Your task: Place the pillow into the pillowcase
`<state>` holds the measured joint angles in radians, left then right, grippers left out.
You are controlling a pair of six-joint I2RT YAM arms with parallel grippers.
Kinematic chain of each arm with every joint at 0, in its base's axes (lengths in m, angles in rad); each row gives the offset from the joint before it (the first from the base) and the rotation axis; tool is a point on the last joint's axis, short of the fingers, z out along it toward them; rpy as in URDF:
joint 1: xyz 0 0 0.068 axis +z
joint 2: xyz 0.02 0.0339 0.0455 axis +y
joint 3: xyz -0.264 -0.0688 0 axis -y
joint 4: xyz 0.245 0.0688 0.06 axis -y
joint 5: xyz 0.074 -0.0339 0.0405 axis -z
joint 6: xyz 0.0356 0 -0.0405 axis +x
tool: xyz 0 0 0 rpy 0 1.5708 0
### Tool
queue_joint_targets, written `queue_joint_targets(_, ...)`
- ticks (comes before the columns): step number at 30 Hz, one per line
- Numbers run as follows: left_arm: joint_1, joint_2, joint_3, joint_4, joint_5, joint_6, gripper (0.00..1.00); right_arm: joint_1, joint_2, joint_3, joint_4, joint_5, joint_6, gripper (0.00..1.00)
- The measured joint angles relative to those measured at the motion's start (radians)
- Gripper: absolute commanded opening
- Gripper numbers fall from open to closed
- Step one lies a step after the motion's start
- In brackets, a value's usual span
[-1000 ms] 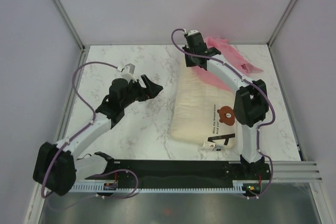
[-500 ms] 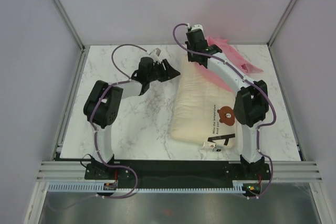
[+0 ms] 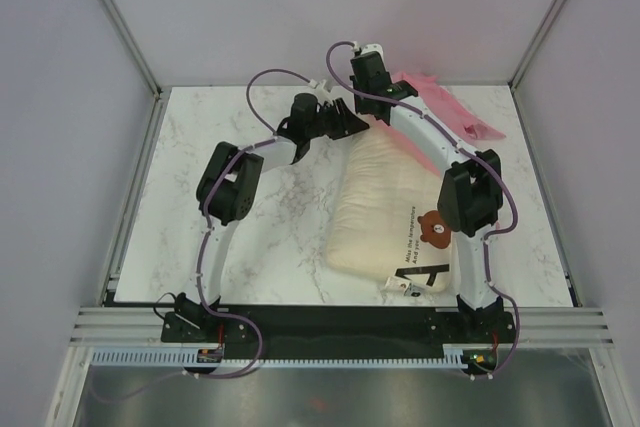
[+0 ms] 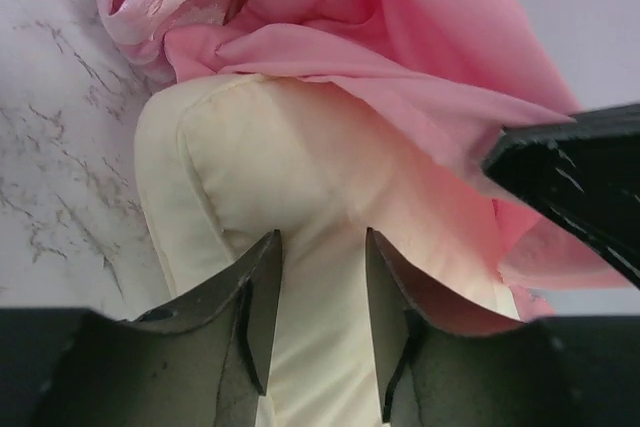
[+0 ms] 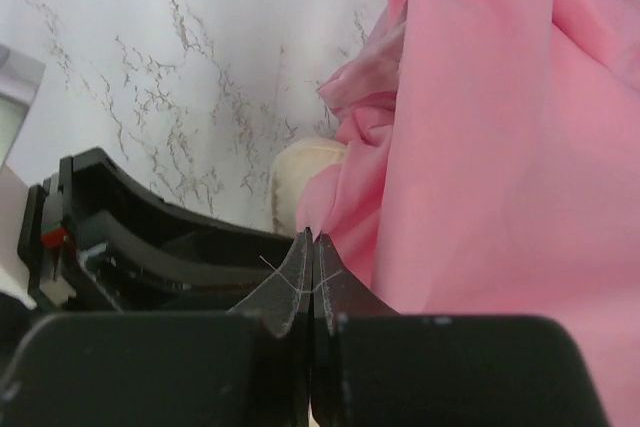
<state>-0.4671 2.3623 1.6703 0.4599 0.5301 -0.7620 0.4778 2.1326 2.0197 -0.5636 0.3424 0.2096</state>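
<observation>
The cream pillow (image 3: 385,207) lies lengthwise on the table's right half, its bear face (image 3: 434,228) near the front. Its far end sits under the mouth of the pink pillowcase (image 3: 450,107), which is bunched at the back right. My left gripper (image 3: 358,127) straddles the pillow's far left corner (image 4: 300,177), and its fingers (image 4: 322,242) are open around a fold of cream fabric below the pillowcase's hem (image 4: 380,27). My right gripper (image 5: 311,237) is shut on the edge of the pillowcase (image 5: 500,147), lifting it just above that pillow corner (image 5: 300,162).
The marble table (image 3: 230,127) is boxed in by pale walls on three sides, with metal rails along the corners. The two grippers stand very close together at the back centre; the left one's black body (image 5: 150,247) fills the lower left of the right wrist view.
My left arm has swung from the table's left side to the back centre, and its jaws have narrowed around the pillow's corner. The right gripper has held the pillowcase and shifted only slightly.
</observation>
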Motion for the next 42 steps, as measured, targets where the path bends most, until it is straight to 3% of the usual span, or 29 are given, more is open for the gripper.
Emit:
queue_joint_targets(4,-0.016,-0.070,-0.116,0.006,-0.025,0.012,0.68,0.000,0.006,0.001,-0.013,0.004,0.000,0.00)
queue_joint_targets(8,-0.015,-0.194,-0.256,-0.020,-0.075,0.046,0.72,-0.003,0.006,0.001,-0.013,0.004,0.000,0.00)
queue_joint_targets(14,0.031,-0.263,-0.294,-0.074,-0.110,0.047,0.65,-0.005,0.006,0.001,-0.013,0.001,0.000,0.00)
queue_joint_targets(20,0.080,-0.129,-0.154,-0.173,-0.100,0.019,0.61,-0.005,0.006,0.001,-0.013,-0.014,0.000,0.00)
queue_joint_targets(33,-0.072,0.035,0.090,-0.148,0.002,-0.035,0.52,0.000,-0.001,-0.029,-0.039,-0.024,-0.004,0.00)
queue_joint_targets(42,-0.130,0.013,-0.128,0.120,-0.005,-0.110,0.48,-0.003,-0.068,-0.152,-0.061,0.041,0.047,0.00)
